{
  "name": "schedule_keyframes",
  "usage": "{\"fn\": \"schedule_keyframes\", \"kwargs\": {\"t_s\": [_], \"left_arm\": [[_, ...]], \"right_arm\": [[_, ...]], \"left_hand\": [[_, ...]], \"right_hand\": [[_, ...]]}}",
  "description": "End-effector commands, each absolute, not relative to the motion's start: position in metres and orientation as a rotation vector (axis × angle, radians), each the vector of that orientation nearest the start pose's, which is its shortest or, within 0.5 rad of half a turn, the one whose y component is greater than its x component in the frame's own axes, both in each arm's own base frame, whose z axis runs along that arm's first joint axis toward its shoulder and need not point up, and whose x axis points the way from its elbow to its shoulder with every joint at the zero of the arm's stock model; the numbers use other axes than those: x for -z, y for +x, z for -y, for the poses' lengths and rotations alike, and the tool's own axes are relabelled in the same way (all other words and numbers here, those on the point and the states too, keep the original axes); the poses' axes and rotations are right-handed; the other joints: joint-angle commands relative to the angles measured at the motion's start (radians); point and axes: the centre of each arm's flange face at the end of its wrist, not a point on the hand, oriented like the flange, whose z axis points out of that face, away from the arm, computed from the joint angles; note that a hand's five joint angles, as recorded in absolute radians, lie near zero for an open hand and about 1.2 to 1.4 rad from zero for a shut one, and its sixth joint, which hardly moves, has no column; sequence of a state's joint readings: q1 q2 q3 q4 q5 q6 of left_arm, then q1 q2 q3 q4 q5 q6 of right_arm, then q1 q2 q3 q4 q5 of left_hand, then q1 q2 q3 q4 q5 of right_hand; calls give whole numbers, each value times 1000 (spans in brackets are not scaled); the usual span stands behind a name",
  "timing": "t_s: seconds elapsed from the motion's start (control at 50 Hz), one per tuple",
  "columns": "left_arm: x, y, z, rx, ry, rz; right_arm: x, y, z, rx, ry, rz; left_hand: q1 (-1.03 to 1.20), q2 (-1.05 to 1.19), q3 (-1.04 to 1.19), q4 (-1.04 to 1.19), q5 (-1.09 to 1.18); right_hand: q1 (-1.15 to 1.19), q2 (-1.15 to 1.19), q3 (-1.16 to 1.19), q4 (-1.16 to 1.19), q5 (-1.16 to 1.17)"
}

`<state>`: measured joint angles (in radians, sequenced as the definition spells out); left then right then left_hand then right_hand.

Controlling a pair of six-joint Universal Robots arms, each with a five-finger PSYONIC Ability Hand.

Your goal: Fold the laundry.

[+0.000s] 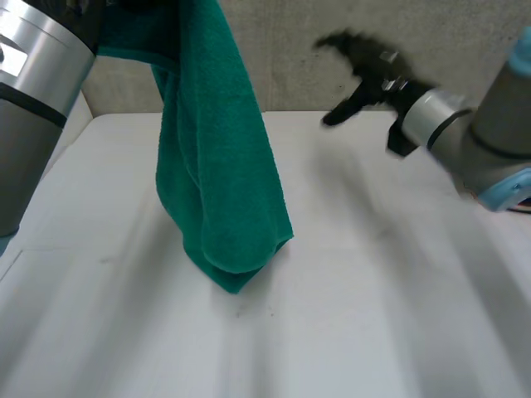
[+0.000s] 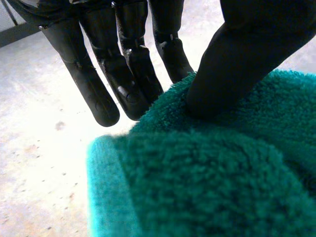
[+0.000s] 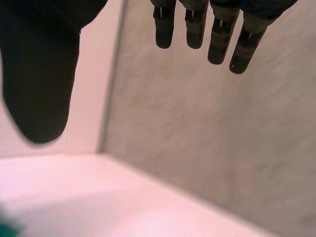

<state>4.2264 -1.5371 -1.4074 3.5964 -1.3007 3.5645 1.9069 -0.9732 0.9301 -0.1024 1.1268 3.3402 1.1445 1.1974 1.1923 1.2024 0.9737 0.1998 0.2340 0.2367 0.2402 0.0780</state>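
A green towel (image 1: 220, 178) hangs in a long fold from high at the left, and its lowest end hangs free above the white table (image 1: 373, 274). My left hand (image 2: 232, 64) pinches the towel's (image 2: 212, 187) top between the thumb and straight fingers (image 2: 126, 84). My right hand (image 1: 361, 70) is raised over the table's far right, apart from the towel. Its fingers (image 3: 207, 34) are straight and its thumb (image 3: 39, 84) spread, with nothing between them.
A grey wall (image 1: 332, 50) stands along the table's far edge, and the right hand is close in front of it. Bare table lies to the right of the towel and in front of it.
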Motion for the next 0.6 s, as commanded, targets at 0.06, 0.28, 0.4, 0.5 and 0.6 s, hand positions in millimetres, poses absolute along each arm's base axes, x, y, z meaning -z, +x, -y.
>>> {"fn": "schedule_keyframes", "kwargs": {"t_s": [0.06, 0.28, 0.4, 0.5, 0.6], "left_arm": [[-420, -293, 179, 3003, 1112, -1161], [-411, -291, 175, 2981, 1145, -1208], [-408, -294, 179, 2972, 1152, -1223], [-406, -295, 181, 2969, 1157, -1229], [-406, -295, 186, 2968, 1149, -1223]], "right_arm": [[-183, 378, 332, 1234, -817, -1614], [-148, 452, 232, 984, -994, -1481], [-138, 468, 186, 871, -1038, -1451], [-148, 476, 200, 962, -972, -1418], [-167, 459, 257, 1153, -746, -1499]], "left_hand": [[252, 199, 204, 194, 248], [252, 199, 204, 194, 248], [252, 199, 204, 194, 248], [252, 199, 204, 194, 248], [252, 199, 204, 194, 248]], "right_hand": [[-25, -59, -62, -66, -78], [-25, -59, -62, -66, -78], [-25, -59, -62, -66, -78], [1194, 1160, 1157, 1154, 1141], [1196, 1162, 1160, 1156, 1144]]}}
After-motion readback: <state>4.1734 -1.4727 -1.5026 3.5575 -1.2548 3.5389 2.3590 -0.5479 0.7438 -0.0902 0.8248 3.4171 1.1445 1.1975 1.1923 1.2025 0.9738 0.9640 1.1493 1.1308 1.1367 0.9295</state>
